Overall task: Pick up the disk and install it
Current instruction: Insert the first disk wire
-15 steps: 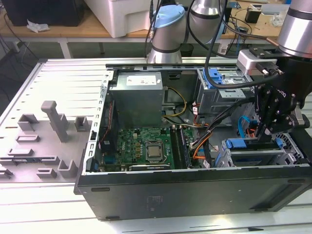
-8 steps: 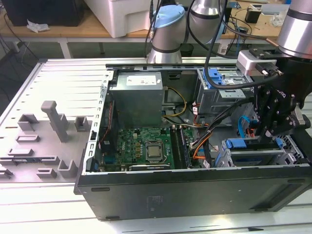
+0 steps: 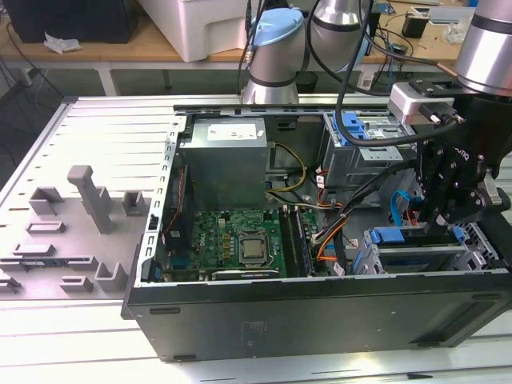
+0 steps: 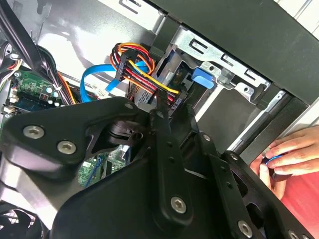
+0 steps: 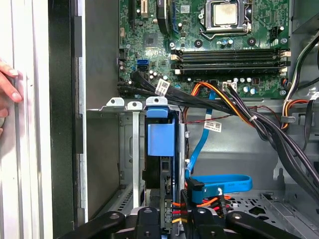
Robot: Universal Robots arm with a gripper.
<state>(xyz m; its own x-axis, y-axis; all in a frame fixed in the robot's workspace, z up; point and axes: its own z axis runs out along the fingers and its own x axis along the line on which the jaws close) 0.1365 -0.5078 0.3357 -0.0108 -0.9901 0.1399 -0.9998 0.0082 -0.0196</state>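
Disk point(image 5: 160, 144) sits edge-up in the drive cage point(image 5: 127, 149) of the computer case point(image 3: 320, 312), directly between the gripper point(image 5: 169, 219) fingertips. Cannot tell whether the fingers clamp it or stand clear.

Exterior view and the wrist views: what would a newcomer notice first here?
An open computer case lies on its side on the table, green circuit board exposed. The black claw hangs over the drive cage at the exterior view's right, where the disk with its blue rail sits in its bay. A person's hand rests by the case's edge.
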